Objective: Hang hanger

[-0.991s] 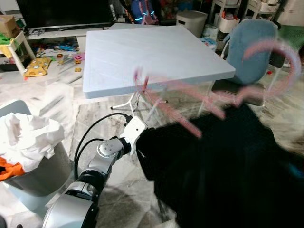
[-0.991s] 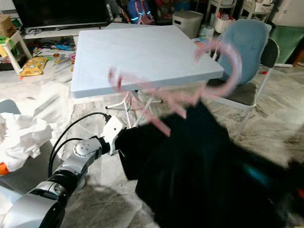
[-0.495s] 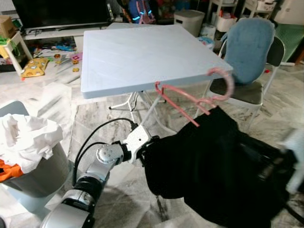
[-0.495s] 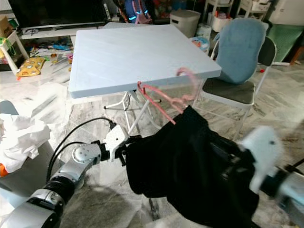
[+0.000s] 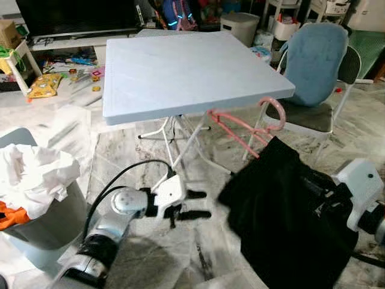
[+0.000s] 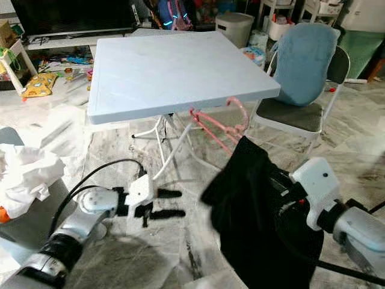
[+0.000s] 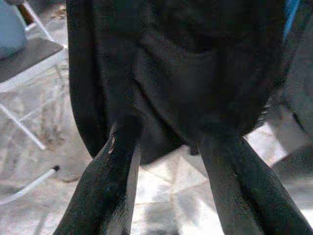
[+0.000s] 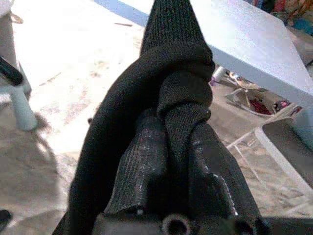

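Observation:
A pink hanger (image 5: 243, 125) hangs tilted in the air just below the front right corner of the light blue table (image 5: 180, 66). Its hook (image 5: 275, 112) curls up beside the table edge. A black garment (image 5: 289, 211) droops from it toward the floor. In the right wrist view, my right gripper (image 8: 178, 161) is shut on a bunched fold of the garment (image 8: 178, 93). The right arm's white wrist (image 5: 361, 189) sits at the cloth's right side. My left gripper (image 5: 195, 205) is open low over the floor, left of the garment and apart from it, and faces the garment (image 7: 186, 73).
A blue padded chair (image 5: 316, 66) stands right of the table, close behind the hanger. A grey bin (image 5: 36, 223) heaped with white cloth is at my left. Toys and clutter (image 5: 48, 81) lie on the marble floor beyond the table's left side.
My left gripper has let go of the black garment and drawn back to the left, fingers now apart. The garment has swung right and hangs narrower. The right arm's wrist has come down into sharper view.

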